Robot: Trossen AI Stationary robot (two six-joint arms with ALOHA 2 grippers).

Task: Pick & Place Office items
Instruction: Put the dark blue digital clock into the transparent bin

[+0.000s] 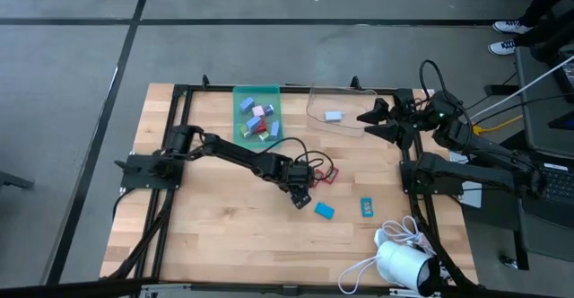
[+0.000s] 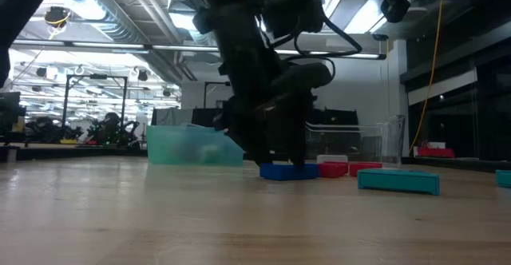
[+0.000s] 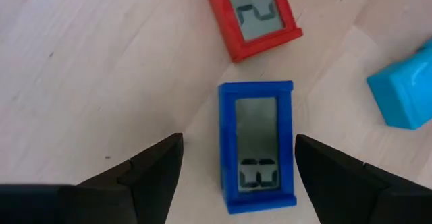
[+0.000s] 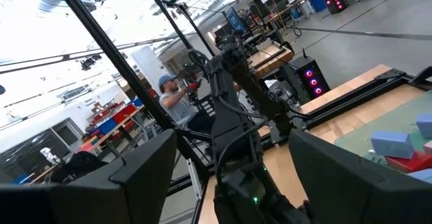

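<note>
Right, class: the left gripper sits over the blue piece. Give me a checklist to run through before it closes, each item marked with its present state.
1. Left gripper open: ok.
2. Blue piece between the fingers: ok.
3. Piece roughly parallel to the fingers: ok.
4. Red piece clear of the fingers: ok.
5. Fingers low enough to grip: cannot tell.
6. Right gripper away by the clear bin: ok.

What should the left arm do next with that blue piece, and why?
Probably lower a bit and close. The left tool is open, with one finger on each side of the blue piece, which lies flat on the table and isn't gripped yet. The red piece lies clear of the fingers, so closing should catch only the blue one.
</note>
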